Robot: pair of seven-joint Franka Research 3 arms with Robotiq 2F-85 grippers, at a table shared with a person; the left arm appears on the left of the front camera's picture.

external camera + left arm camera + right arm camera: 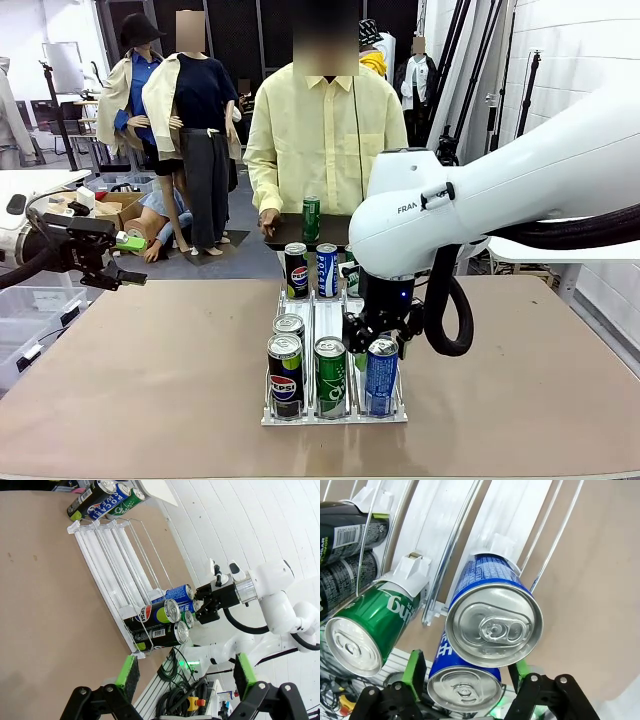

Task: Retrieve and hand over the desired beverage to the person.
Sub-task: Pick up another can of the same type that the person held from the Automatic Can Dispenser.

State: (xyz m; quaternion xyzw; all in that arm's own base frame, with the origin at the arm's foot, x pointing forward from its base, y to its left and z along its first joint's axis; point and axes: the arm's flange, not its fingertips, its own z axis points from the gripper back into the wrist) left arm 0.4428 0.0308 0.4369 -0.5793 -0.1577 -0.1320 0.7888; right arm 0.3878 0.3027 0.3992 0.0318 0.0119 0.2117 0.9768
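The person in a pale-yellow shirt stands at the far side, holding a dark tray with a green can upright on it. A wire rack on the table holds black Pepsi, green and blue cans. My right gripper hangs over the rack's front right lane. In the right wrist view it is open astride a blue can, with a gap at one pad. A second blue can rests against the lane's stop. My left gripper is open, off the table's left edge.
Three more cans stand at the rack's back end, near the person. The brown tabletop is bare to the left and right of the rack. Boxes and bins sit on the floor beyond the left edge.
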